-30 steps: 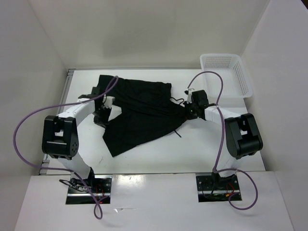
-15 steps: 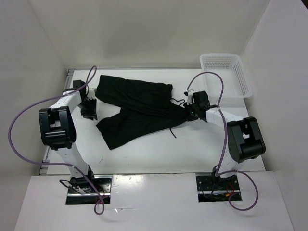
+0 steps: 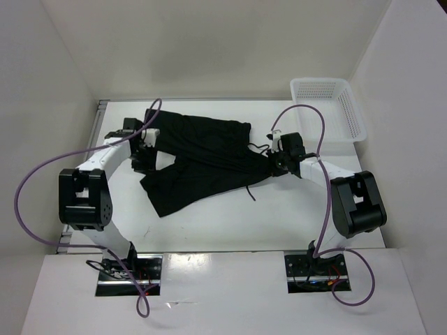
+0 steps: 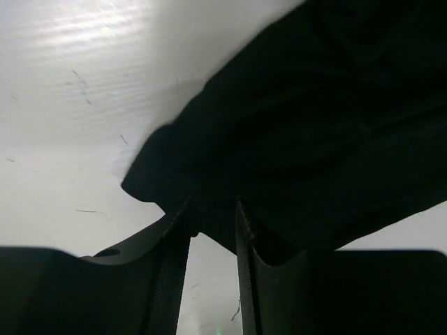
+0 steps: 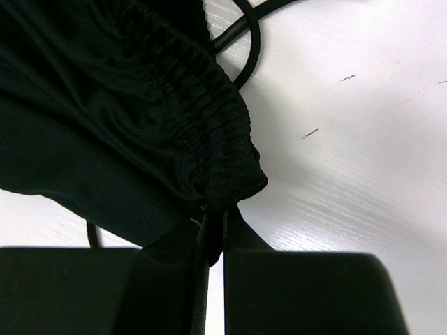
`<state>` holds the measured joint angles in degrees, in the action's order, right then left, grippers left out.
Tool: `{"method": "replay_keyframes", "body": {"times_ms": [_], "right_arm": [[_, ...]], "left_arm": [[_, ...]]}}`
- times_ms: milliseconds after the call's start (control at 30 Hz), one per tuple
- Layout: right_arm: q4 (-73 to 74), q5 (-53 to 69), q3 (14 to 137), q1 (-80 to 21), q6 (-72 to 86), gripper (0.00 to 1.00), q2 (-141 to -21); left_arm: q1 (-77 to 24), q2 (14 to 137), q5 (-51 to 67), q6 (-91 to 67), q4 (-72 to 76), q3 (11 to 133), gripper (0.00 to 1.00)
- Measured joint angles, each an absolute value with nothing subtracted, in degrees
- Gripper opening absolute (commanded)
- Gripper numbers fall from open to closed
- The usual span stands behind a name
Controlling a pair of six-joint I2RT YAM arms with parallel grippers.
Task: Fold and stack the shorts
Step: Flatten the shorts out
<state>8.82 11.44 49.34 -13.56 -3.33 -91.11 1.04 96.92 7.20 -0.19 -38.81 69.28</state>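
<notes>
The black shorts (image 3: pixel 202 150) lie spread and rumpled across the middle of the table. A thin drawstring (image 3: pixel 251 190) trails off their right part. My left gripper (image 3: pixel 143 157) sits at the shorts' left edge. In the left wrist view it (image 4: pixel 213 213) is open, with the fabric edge (image 4: pixel 300 125) lying at its fingertips and bare table showing between the fingers. My right gripper (image 3: pixel 274 166) is at the shorts' right end. In the right wrist view it (image 5: pixel 215 216) is shut on the bunched elastic waistband (image 5: pixel 223 139), with a loop of drawstring (image 5: pixel 244 31) beyond.
A white plastic lattice basket (image 3: pixel 320 81) stands at the back right corner. White walls close in the table on the left, back and right. Purple cables loop from both arms over the table's sides.
My left gripper left the shorts, swung out to the left, then came back right to the shorts' left edge. The left leg fabric shifted left. My right gripper kept its hold.
</notes>
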Motion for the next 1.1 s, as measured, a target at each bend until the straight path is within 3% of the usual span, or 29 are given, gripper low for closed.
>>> {"method": "replay_keyframes", "body": {"times_ms": [467,867,967,1100], "right_arm": [[8.8,11.7,49.1,-13.6,-3.5,0.00,-91.1],[8.8,12.6,49.1,-13.6,-3.9,0.00,-90.5],[8.8,12.9,49.0,-13.6,-4.2,0.00,-90.5],[8.8,13.0,48.3,-13.6,-4.4,0.00,-90.4]], "left_arm": [[-0.6,101.3,-2.5,-0.2,-34.6,64.1,0.42],[-1.5,103.5,-3.1,-0.2,-31.0,65.6,0.45],[-1.0,104.5,-2.1,-0.2,-30.6,66.8,0.38],[-0.7,105.8,-1.1,-0.2,-29.1,68.5,0.17]]}}
